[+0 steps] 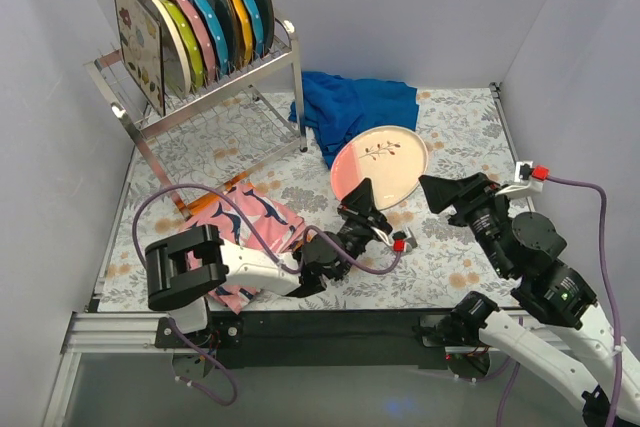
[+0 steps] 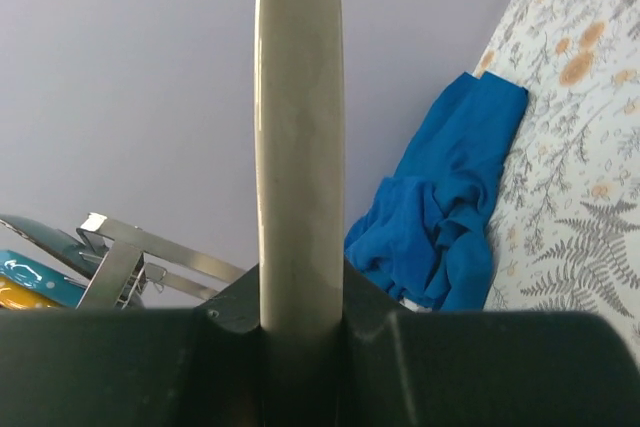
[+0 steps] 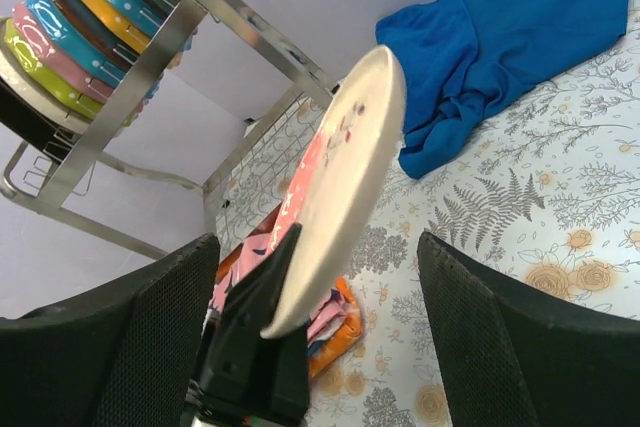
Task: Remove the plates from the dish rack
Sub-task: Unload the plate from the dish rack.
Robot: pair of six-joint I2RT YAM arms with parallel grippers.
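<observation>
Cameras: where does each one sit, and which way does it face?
Top external: above and behind the arms, looking down on the table, dish rack and both arms.
Left wrist: on the left gripper, looking along the edge of the cream/pink plate it clamps; its fingers show.
Right wrist: behind the open right gripper, facing that plate; its fingers show.
Shared: both wrist views show the plate, blue cloth and rack.

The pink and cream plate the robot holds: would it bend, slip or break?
The pink and cream plate looks stiff and glossy, so it probably won't bend but may be slippery. Only the left fingers pinch its rim, so it might tip. Dropped, it would likely break.
</observation>
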